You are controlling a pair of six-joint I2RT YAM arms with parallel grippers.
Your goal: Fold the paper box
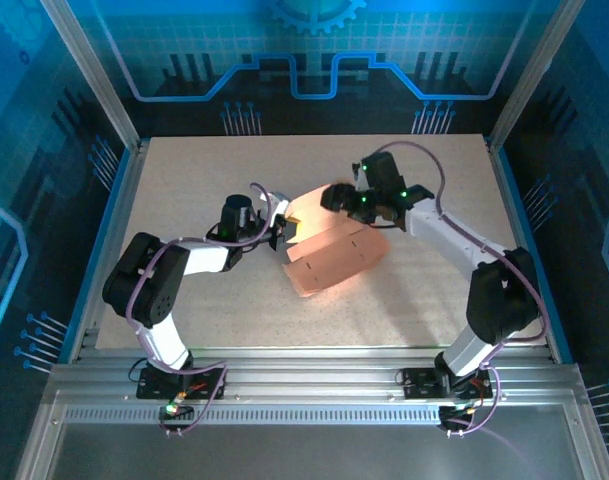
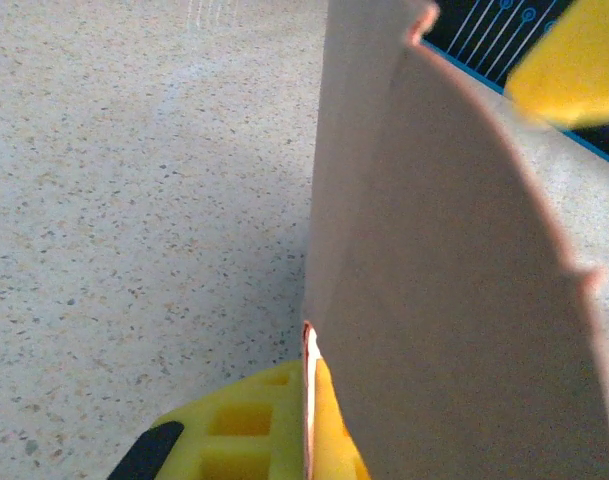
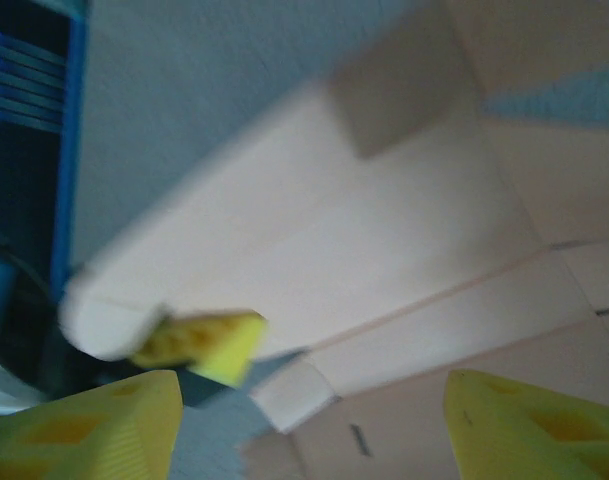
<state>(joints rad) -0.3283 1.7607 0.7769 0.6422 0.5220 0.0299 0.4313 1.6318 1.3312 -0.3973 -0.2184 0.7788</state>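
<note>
Left pincer (image 1: 283, 240) pinched on the paper box (image 1: 334, 262) edge; right pincer (image 3: 310, 400) spread wide, empty, beside its flap

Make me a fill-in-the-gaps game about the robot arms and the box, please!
1. The left gripper is shut on an edge of the ____.
2. The right gripper is ____, with nothing between its fingers.
3. Those fingers are ____ in colour.

Missing words: box; open; yellow.
</note>
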